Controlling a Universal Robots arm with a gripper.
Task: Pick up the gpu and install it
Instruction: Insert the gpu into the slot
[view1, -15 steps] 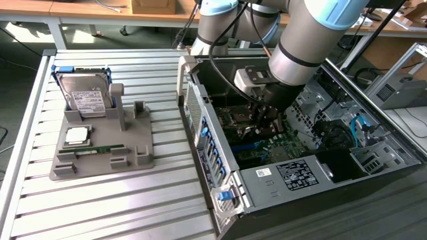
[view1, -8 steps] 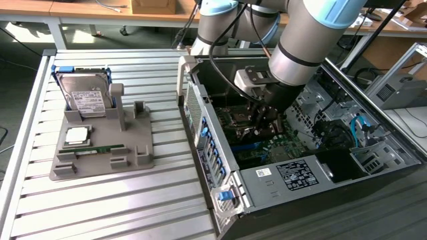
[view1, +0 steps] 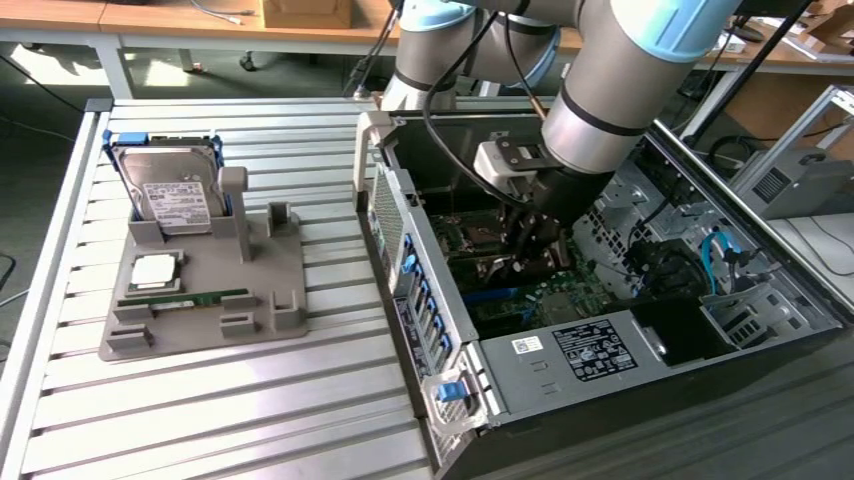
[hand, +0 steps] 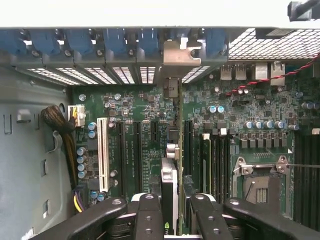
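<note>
Your arm's black-fingered gripper (hand: 172, 212) is down inside the open black-and-silver PC case (view1: 534, 365), jaws clamped on the thin dark gpu card w/ silvery metal bracket (hand: 171, 150). The card stands on edge over the green motherboard (hand: 235, 115), running between the slots, bracket end touching the blue-tabbed rear slot row (hand: 100, 42). Can't tell if it's fully seated. On the ext. view's left, a grey parts holder (view1: 200, 320) sits on the slatted metal table (view1: 200, 420), carrying the boxy silver hard drive (view1: 171, 190) & a narrow green memory stick (view1: 184, 298).

slatted metal table (view1: 240, 400) | on it: grey parts holder (view1: 200, 300), open computer case (view1: 601, 330)
</note>
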